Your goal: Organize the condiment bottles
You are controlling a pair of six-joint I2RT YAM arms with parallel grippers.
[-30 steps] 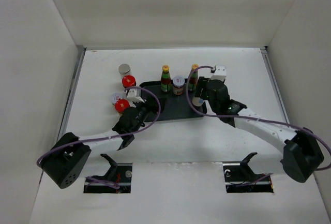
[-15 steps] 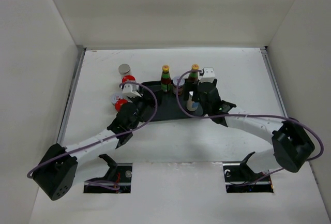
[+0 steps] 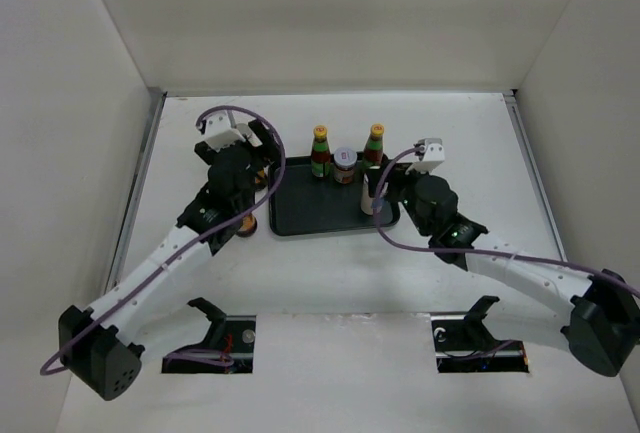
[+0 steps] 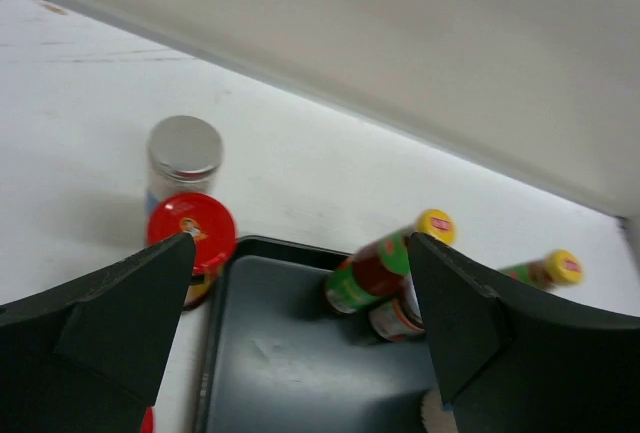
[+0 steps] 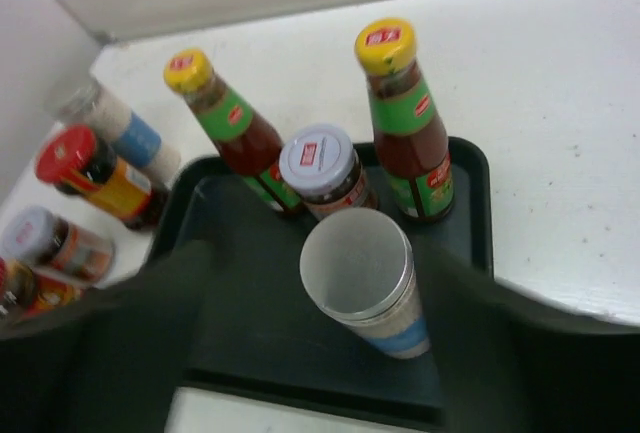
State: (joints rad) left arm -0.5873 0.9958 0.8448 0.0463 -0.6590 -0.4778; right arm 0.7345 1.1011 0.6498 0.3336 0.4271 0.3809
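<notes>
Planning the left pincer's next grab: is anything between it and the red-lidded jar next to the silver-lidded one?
Nothing visible. The red-lidded jar sits beyond the open left pincer, by one finger; the silver-lidded jar stands behind it.

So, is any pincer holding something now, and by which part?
Nothing is held. The left pincer is open and empty. The right pincer is open around the white cylinder, not touching it.
</notes>
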